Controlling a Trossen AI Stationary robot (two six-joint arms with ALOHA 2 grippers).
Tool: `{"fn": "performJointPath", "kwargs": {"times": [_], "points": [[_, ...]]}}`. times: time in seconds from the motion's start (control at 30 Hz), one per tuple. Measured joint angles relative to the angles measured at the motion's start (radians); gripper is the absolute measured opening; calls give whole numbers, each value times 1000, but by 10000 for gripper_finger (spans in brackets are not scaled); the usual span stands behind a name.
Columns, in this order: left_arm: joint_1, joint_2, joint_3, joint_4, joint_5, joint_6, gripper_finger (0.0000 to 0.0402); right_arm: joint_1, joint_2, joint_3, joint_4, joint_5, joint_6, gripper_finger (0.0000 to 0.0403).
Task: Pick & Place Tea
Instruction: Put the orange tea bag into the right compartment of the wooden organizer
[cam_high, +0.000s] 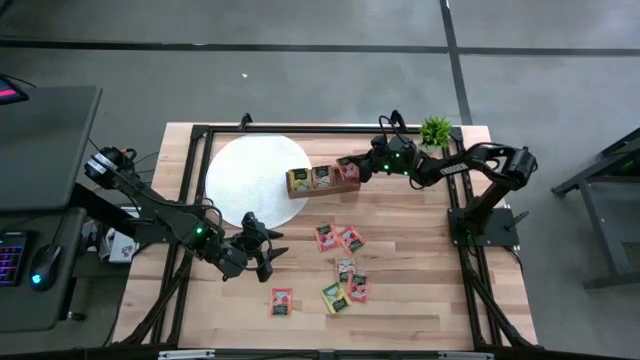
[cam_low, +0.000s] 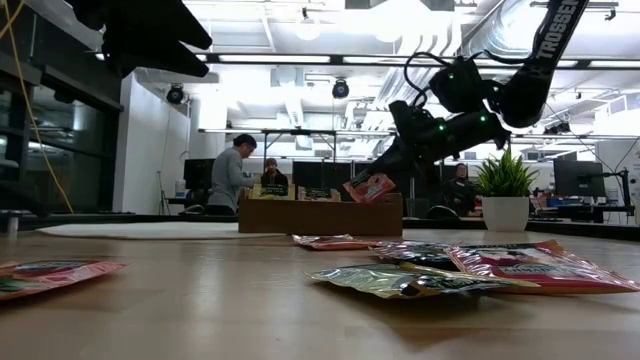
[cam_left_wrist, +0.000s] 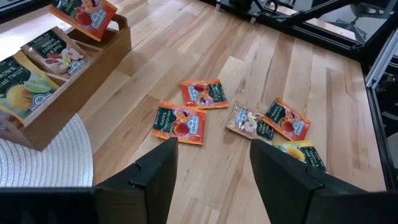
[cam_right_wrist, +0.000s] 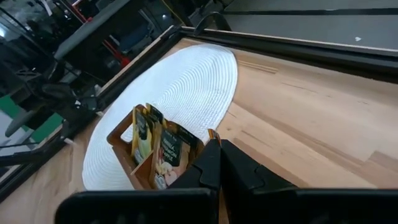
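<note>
**Tea packets: one held over the tray, the rest loose on the table**

Tea packet, pink-red, is pinched between the closed fingers of the right gripper at the right end of the wooden tray, tilted just above the rim in the low view. The tray sits at the far middle of the table, its left part resting on the white round mat. Two of its compartments already hold upright packets, a yellow-green one and a pale one.

More packets lie flat on the wood nearer the front: two red ones side by side, a small cluster of mixed colours just beyond them toward the near edge, and a single red packet off to the left, apart from the rest.

The left gripper hangs over the table left of the loose packets, its fingers spread and holding nothing.

A small potted plant stands at the far right corner. People show in the room behind.
</note>
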Motion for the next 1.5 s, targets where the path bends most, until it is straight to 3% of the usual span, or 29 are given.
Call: {"fn": "performJointPath", "kwargs": {"times": [0.33,0.67,0.87,1.17,1.3,1.5], "points": [[0,0,0,0,1,0,198,2,4,74,-102,-13,-4,0],[0,0,0,-2,2,0,198,9,108,74,-35,-47,58,0],[0,0,0,-4,2,0,198,16,112,74,-15,-7,51,0],[0,0,0,-7,4,0,198,15,112,74,-14,-36,35,1],[0,0,0,-7,4,0,198,15,112,74,-15,-49,32,27],[0,0,0,-7,5,0,198,15,112,74,-14,-49,37,106]]}}
